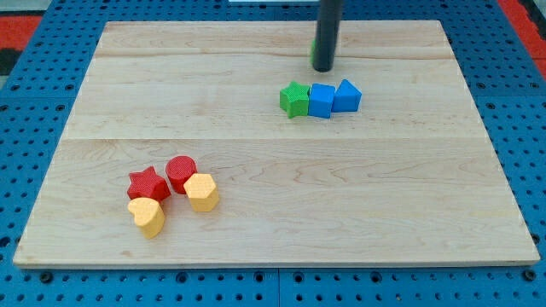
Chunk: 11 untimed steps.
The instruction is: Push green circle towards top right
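Note:
The green circle (314,49) is almost wholly hidden behind my rod near the view's top, right of centre; only a thin green sliver shows at the rod's left edge. My tip (322,68) rests on the board right in front of that block, touching or nearly touching it. Just below the tip sit a green star (294,100), a blue cube (321,100) and a blue pointed block (346,95), packed side by side in a row.
A cluster at the view's lower left holds a red star (148,183), a red cylinder (181,173), a yellow hexagon (202,192) and a yellow heart (148,216). The wooden board (273,153) lies on a blue pegboard.

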### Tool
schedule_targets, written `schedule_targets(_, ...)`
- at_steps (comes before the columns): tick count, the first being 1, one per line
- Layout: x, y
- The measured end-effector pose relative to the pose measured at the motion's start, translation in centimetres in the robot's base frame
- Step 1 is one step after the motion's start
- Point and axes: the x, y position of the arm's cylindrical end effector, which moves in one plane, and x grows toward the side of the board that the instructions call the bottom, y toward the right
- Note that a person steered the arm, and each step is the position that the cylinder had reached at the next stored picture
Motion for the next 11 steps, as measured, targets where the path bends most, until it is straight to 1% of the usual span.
schedule_targets(1,-1.8,-3.0)
schedule_targets(2,-3.5,-1.2)
schedule_targets(3,-3.2,2.7)
schedule_targets(4,-1.5,5.3)
schedule_targets(5,-1.6,7.2)
schedule_targets(6,-2.5,7.9)
schedule_targets(7,-1.2,8.4)
schedule_targets(8,-1.0,9.9)
schedule_targets(9,-3.5,10.2)
schedule_targets(11,-3.4,12.2)
